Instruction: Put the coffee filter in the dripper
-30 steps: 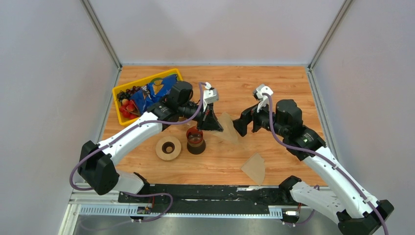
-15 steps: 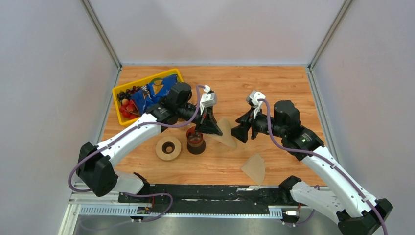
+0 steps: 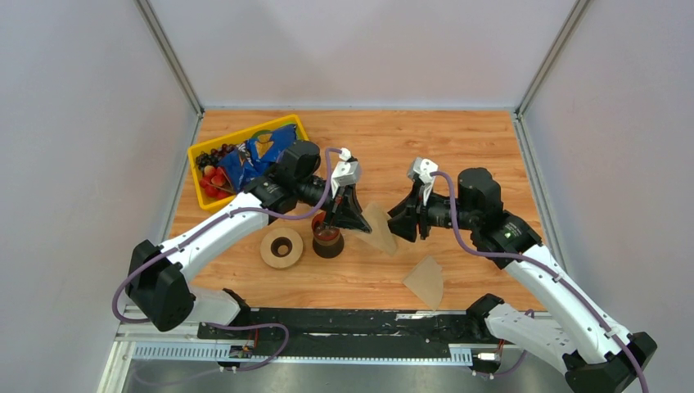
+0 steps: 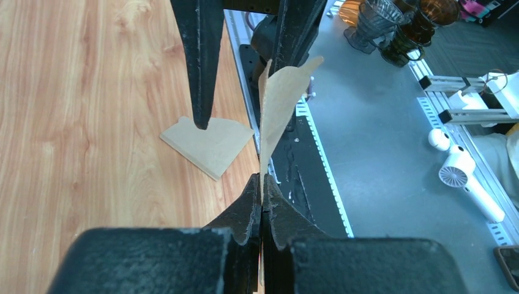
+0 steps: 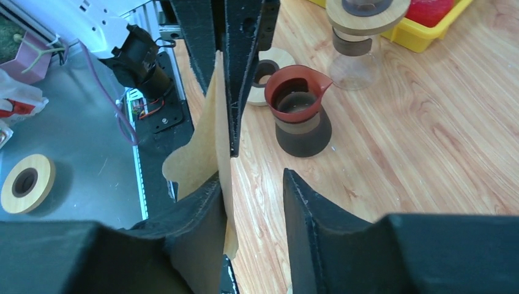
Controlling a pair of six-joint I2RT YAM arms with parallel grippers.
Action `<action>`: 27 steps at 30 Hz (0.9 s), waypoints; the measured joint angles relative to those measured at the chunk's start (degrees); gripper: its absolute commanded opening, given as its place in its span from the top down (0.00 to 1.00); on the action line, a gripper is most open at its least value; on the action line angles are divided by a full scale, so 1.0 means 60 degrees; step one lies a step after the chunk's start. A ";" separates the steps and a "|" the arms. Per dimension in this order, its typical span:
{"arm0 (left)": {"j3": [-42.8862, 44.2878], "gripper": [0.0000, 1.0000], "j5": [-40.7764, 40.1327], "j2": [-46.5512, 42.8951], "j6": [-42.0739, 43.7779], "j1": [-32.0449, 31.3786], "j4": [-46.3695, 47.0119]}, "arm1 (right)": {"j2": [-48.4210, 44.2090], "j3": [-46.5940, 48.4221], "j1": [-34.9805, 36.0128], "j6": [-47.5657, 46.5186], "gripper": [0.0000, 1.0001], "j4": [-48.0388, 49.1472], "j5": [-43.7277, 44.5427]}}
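The limp, featherlight coffee filter (image 4: 281,98) hangs pinched in the left gripper (image 4: 262,187), so the spread right gripper (image 5: 254,184) should probably nip its free edge gently.

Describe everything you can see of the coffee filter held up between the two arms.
The coffee filter is thin, light-tan paper, fan-shaped with a curved edge and slightly bowed. It hangs in the air above the wooden table, edge-on to both wrist cameras. The left claw is shut on one end of it. The other end sits between the open fingers of the right claw, lying against one of them.
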 measured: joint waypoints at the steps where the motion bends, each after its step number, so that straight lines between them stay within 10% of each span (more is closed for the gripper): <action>1: 0.0000 1.00 0.0044 0.0000 0.0029 -0.0004 0.0004 | 0.0000 0.0000 0.0000 -0.0011 0.66 0.0000 -0.0095; 21: 0.0000 0.94 0.0375 -0.0033 0.0229 -0.0044 0.0146 | 0.0375 0.0004 0.0000 -0.0142 1.00 -0.0007 -0.1231; 27: 0.0000 0.58 0.0178 -0.0036 0.0146 -0.0069 0.0270 | 0.0310 0.0011 0.0000 -0.0127 1.00 -0.0004 -0.0962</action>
